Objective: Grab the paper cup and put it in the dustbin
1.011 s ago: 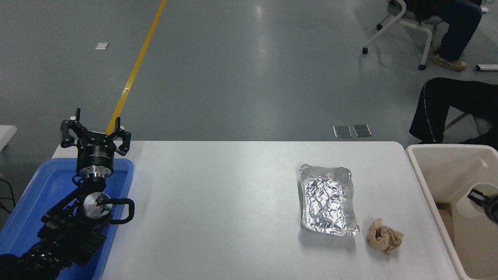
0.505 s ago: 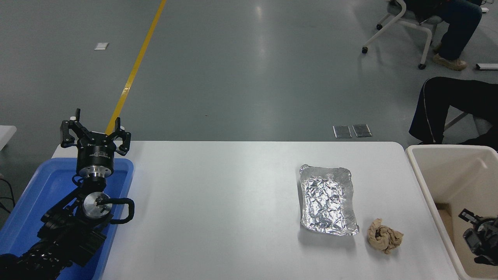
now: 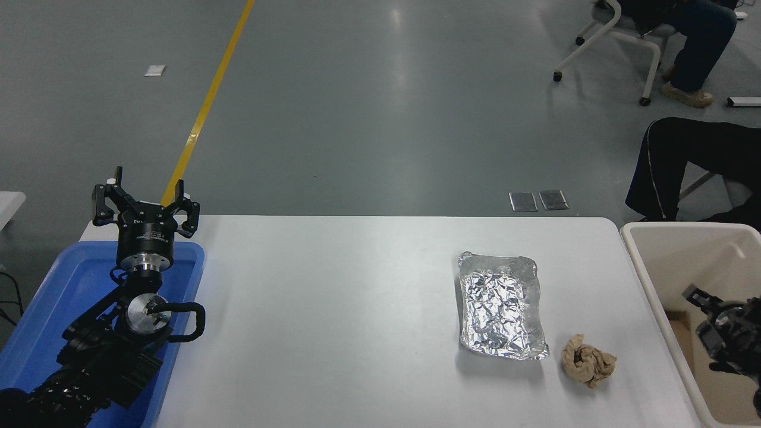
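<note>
Right claw: over dustbin, fingers spread, empty. Paper cup: not visible. Left claw: parked above blue tray, splayed. Counter: foil tray, paper wad.

Left claw spread, right claw empty, open

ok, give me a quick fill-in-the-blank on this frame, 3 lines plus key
1. The right hand hangs over the ____.
2. The brown paper wad lies on the table just right of the ____ tray.
3. The left hand is parked above the ____ tray.

Missing words: dustbin; foil; blue
</note>
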`<state>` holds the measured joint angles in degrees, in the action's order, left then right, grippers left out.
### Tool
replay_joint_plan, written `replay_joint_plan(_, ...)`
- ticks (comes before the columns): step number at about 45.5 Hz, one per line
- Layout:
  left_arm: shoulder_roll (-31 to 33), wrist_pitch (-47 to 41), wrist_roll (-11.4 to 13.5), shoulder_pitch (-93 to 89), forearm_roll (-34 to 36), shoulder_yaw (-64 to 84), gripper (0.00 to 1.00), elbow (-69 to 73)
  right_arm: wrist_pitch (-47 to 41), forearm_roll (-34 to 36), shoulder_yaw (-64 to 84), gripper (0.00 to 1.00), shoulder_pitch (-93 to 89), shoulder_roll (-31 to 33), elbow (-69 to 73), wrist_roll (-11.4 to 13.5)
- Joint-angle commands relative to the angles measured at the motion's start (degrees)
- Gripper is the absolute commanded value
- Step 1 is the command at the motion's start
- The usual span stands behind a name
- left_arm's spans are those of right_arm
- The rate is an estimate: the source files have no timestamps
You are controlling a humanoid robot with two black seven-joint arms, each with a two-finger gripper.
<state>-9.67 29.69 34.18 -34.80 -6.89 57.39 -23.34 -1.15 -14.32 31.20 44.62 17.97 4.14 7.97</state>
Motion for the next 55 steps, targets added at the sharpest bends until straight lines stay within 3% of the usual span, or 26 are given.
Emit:
replay_joint_plan(1, 0.0, -0.1, 0.0, 0.0, 0.0, 0.0, 0.99, 0.0, -0.3, -0.5, 5.0, 0.99, 12.6, 3.6, 12.1, -0.7)
replay_joint_plan(10, 0.0, 0.0, -0.1, -0.1, 0.2, -0.1, 0.99, 0.0, -0.3, -0.3, 16.9, 0.99, 27.4, 7.8, 34.0, -0.7)
replay_joint_plan(26, 0.1, 0.1, -0.2, -0.1, 0.3, -0.1, 0.99, -0.1, -0.3, 0.3, 30.6, 0.99, 56.1, 7.2, 71.3, -0.8)
replay_joint_plan(34, 0.1, 0.1, -0.2, -0.1, 0.4, -0.1, 0.99, -0.2, -1.5, 0.1, 34.3, 0.99, 69.1, 7.7, 85.1, -2.3)
replay_joint_plan(55, 0.0, 0.1, -0.2, 0.0, 0.3, -0.1, 0.99, -0.2, -28.9, 0.2, 34.1, 0.99, 93.6, 16.3, 95.3, -2.4)
